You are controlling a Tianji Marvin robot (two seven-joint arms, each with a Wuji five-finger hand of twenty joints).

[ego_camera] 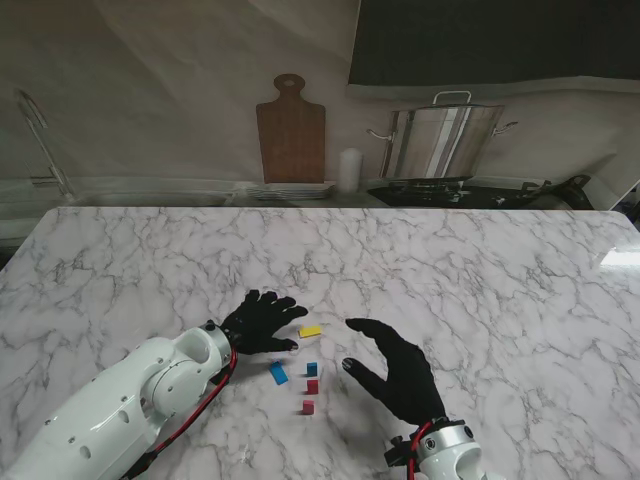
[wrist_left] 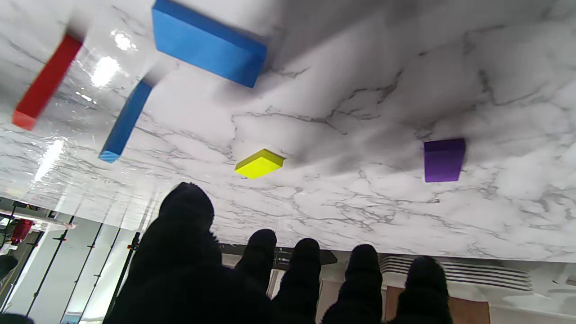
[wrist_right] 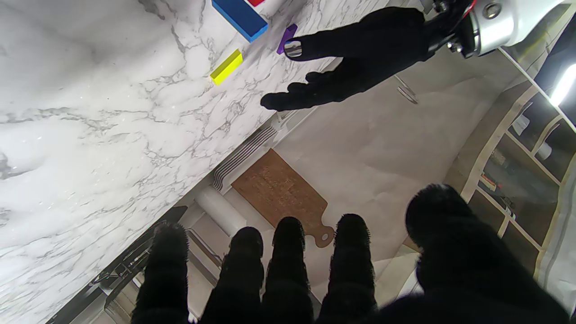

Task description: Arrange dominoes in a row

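Marble table [ego_camera: 480, 270], wooden cutting board [ego_camera: 291, 130], steel pot [ego_camera: 441, 140] behind.

White marbled surface [ego_camera: 450, 270] carries a flat yellow domino [ego_camera: 310, 331], a flat blue domino [ego_camera: 278, 374], and three upright dominoes: blue [ego_camera: 312, 369], two red [ego_camera: 312, 386].

Both hands [ego_camera: 258, 322] [ego_camera: 398, 375] empty, fingers [ego_camera: 362, 326] spread.
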